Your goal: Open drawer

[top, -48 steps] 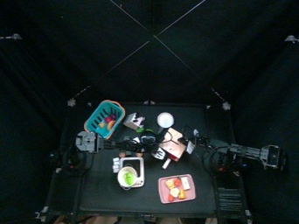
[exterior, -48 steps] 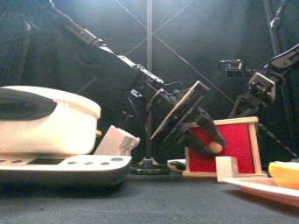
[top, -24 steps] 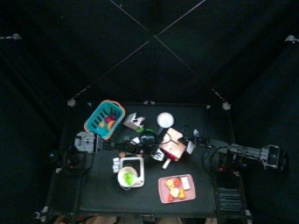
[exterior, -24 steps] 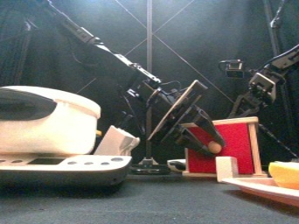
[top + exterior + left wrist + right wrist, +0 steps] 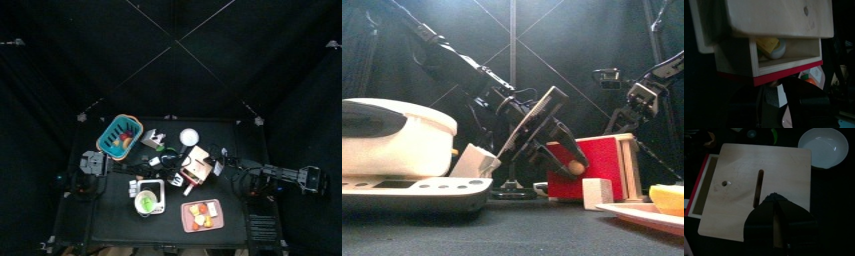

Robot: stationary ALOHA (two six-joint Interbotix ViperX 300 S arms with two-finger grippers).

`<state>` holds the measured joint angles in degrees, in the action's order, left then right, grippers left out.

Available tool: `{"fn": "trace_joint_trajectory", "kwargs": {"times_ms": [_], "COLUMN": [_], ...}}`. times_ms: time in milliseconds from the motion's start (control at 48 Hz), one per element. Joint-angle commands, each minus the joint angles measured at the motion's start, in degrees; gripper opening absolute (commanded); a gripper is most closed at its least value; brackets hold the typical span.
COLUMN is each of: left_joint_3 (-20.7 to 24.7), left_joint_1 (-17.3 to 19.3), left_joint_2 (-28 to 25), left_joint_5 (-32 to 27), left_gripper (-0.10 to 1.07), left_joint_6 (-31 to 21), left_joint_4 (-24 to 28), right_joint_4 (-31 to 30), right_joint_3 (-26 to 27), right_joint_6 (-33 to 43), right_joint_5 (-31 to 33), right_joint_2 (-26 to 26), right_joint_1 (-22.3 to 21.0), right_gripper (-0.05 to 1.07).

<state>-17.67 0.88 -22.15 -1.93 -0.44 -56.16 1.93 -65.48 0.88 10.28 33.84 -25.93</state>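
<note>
**Drawer part-way out, left tool on its red front**

The drawer [image 5: 198, 166] sits just right of the middle of the table [image 5: 118, 216]. Seen from above, its red front faces about 7 o'clock, so it slides along the 1-to-7 line. The pale top board looks a little longer across that, from 10 to 4, though this is hard to judge. From the front the unit [image 5: 596, 165] stands flat, turned a little. The left wrist view shows the cavity [image 5: 777, 55] already exposed, with something yellow inside.

The left tool [image 5: 572, 152] reaches in from 9 o'clock. Its jaws are spread fairly wide and seem to hold the round knob on the red front, a grip suited to drawing it outward.

The right tool [image 5: 774, 203] hovers close over the drawer, looking down on the board [image 5: 757, 183], jaws apparently pressed together.

Around the drawer are a bowl [image 5: 190, 136] at 12 o'clock, a basket [image 5: 123, 136] at 10 and a tray [image 5: 202, 214] at 6
</note>
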Motion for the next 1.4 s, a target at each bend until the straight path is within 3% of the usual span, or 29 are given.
{"fn": "trace_joint_trajectory", "kwargs": {"times_ms": [0,583,1375], "left_joint_3": [-1.1,-4.1,-7.0], "left_joint_1": [-0.9,-4.7,-6.9], "left_joint_2": [1.9,3.6,4.8], "left_joint_5": [-0.2,-0.6,-0.4], "left_gripper": [0.61,0.61,0.62], "left_joint_6": [0.1,0.1,0.1], "left_joint_4": [-0.5,-4.8,-8.3], "right_joint_4": [0.1,0.1,0.1], "right_joint_3": [-1.1,-1.2,-1.3], "right_joint_6": [0.0,0.0,0.0], "right_joint_5": [1.8,1.8,1.8], "right_joint_2": [-0.4,-0.4,-0.4], "right_joint_1": [-0.9,-0.9,-0.9], "right_gripper": [0.05,0.05,0.05]}}
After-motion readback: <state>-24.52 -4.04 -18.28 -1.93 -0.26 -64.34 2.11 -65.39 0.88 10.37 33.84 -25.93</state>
